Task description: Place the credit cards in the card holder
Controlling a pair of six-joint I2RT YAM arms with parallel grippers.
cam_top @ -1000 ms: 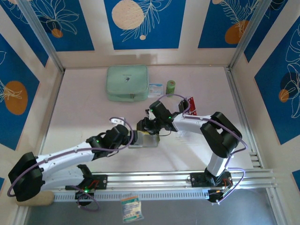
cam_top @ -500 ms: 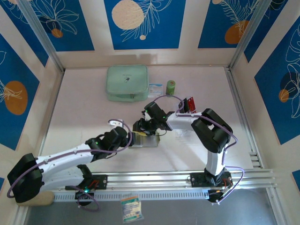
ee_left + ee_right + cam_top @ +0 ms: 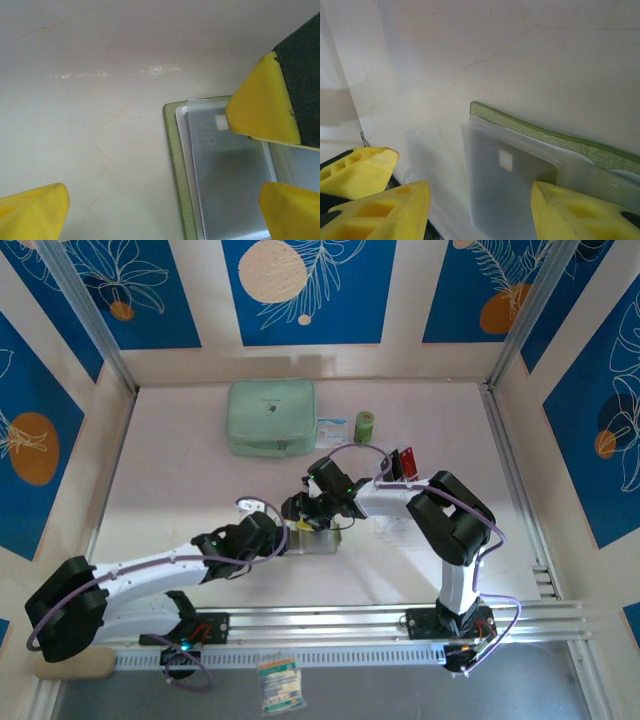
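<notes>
With left gripper (image 3: 162, 211) and right gripper (image 3: 480, 210) both open, the card holder (image 3: 172, 150) was judged best pinned flat while the card (image 3: 230, 185) was seated.

White table (image 3: 180, 490) carries mint pouch (image 3: 271, 417), small packet (image 3: 333, 430), green roll (image 3: 365, 425), red credit cards (image 3: 405, 462), open card holder (image 3: 320, 540).

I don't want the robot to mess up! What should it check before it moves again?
1. Wallet lying open: ok.
2. Card tucked inside the wallet: ok.
3. Left gripper open: ok.
4. Right gripper open: ok.
5. Grippers not bumping each other: cannot tell, both crowd the wallet.
6. Red card in the wallet: not ok, it lies outside, off to the right.
</notes>
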